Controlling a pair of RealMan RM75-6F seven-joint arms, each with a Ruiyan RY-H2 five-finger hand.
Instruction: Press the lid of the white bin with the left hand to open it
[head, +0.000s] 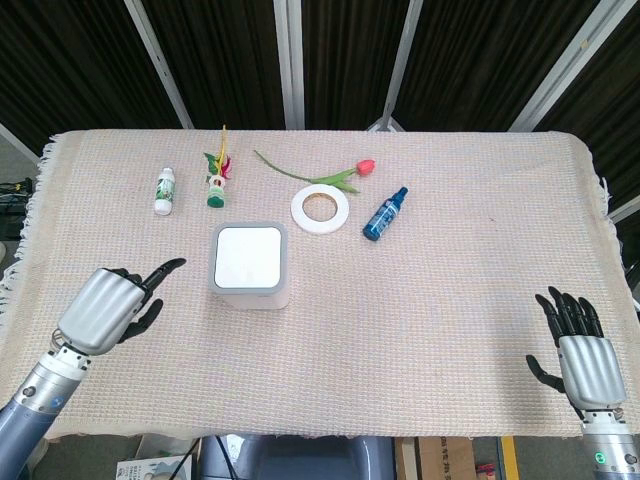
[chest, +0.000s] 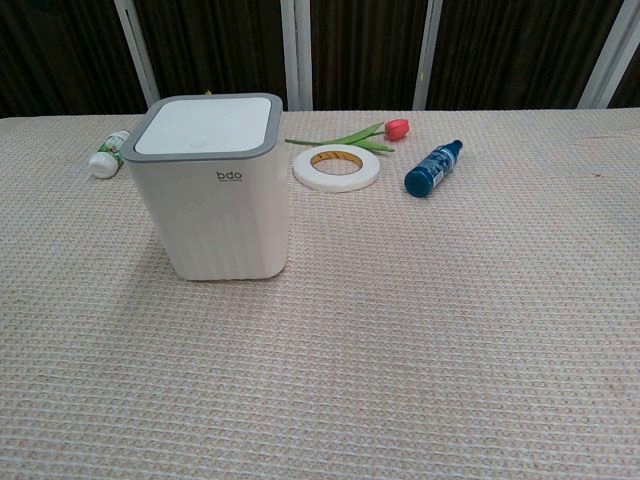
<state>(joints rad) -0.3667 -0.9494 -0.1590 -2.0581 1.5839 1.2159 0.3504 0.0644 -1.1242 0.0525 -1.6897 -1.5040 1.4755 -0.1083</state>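
left hand near-left of white bin, one finger pointing, rest curled, holding nothing, prob lining up lid poke. right hand parked near-right, fingers spread, empty.

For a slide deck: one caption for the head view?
Left hand hovers beside the closed white bin, one finger extended toward it; right hand open at the table edge.
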